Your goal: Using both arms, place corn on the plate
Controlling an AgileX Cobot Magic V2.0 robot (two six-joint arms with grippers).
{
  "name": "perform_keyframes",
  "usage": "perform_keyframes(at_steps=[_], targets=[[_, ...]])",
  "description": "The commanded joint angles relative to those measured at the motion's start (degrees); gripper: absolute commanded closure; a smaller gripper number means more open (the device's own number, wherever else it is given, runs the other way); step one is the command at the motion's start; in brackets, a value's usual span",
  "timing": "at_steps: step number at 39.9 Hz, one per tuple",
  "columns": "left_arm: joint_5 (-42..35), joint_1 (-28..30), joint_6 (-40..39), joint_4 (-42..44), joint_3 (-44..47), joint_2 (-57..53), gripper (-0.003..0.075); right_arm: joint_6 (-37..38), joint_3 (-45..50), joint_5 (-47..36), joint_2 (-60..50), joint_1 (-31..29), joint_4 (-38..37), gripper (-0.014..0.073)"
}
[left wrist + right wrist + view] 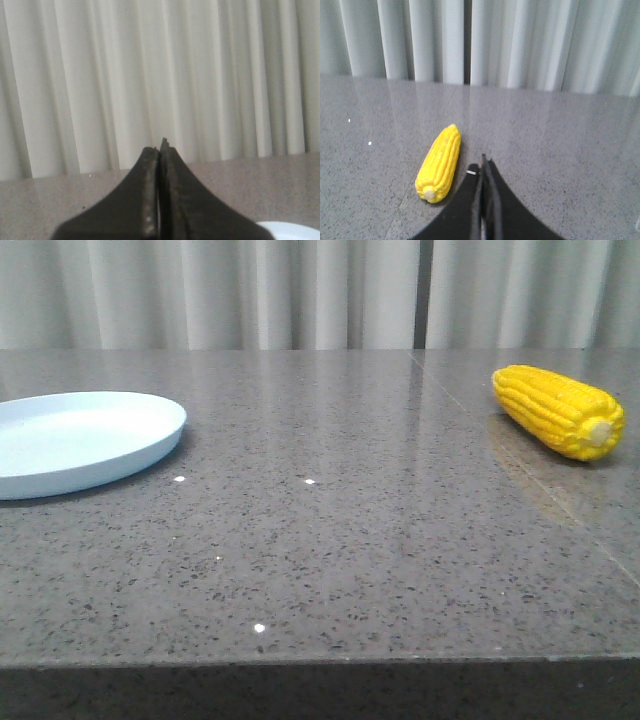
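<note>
The yellow corn (558,411) lies on the grey table at the far right, pale stub end toward me. The pale blue plate (80,440) sits empty at the far left. Neither gripper shows in the front view. In the right wrist view my right gripper (483,162) is shut and empty, with the corn (440,163) lying on the table well beyond and below its fingertips, apart from them. In the left wrist view my left gripper (161,147) is shut and empty, facing the curtain, and a sliver of the plate (292,231) shows at the corner.
The grey speckled table (330,540) runs to a front edge near me. A pale pleated curtain (300,290) hangs behind the table. A seam in the tabletop (520,465) runs past the corn.
</note>
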Motion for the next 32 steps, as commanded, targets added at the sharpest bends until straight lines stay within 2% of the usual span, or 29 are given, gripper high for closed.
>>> perform_keyframes(at_steps=[1, 11, 13, 16, 20, 21, 22, 24, 27, 29, 32], targets=[[1.3, 0.0, 0.0, 0.5, -5.7, 7.6, 0.0741, -0.4, -5.6, -1.5, 7.1, -0.4, 0.2, 0.0653], [0.8, 0.0, 0.0, 0.3, -7.8, 14.0, 0.0741, -0.4, -8.3, -1.8, 14.5, -0.4, 1.4, 0.0645], [0.8, 0.0, 0.0, 0.3, -7.8, 14.0, 0.0739, -0.4, -8.3, -1.8, 14.6, -0.4, 1.4, 0.0605], [0.8, 0.0, 0.0, 0.3, -7.8, 14.0, 0.0702, -0.4, -8.3, -2.1, 14.6, -0.4, 1.4, 0.0472], [0.8, 0.0, 0.0, 0.3, -7.8, 14.0, 0.0512, -0.4, -8.3, -2.1, 14.6, -0.4, 1.4, 0.0197], [0.8, 0.0, 0.0, 0.0, -7.8, 14.0, 0.0423, -0.4, -8.3, -2.1, 14.6, -0.4, 1.4, 0.0144], [0.8, 0.0, 0.0, -0.4, -7.8, 14.0, 0.0367, -0.4, -8.3, -2.1, 14.6, -0.4, 1.4, 0.0069], [0.8, 0.0, 0.0, -1.2, -7.8, 14.0, 0.0250, -0.4, -8.3, -2.1, 14.6, -0.4, 1.4, -0.0009], [0.8, 0.0, 0.0, -1.3, -7.8, 14.0, 0.0126, -0.4, -8.3, -2.1, 14.6, -0.4, 1.4, -0.0066], [0.8, 0.0, 0.0, -1.3, -7.8, 14.0, 0.0106, -0.4, -8.3, -2.1, 14.6, -0.4, 1.4, -0.0062], [0.5, 0.0, 0.0, -1.5, -7.8, 14.3, 0.0122, -0.4, -8.3, -2.1, 14.6, -0.4, 1.4, -0.0060]])
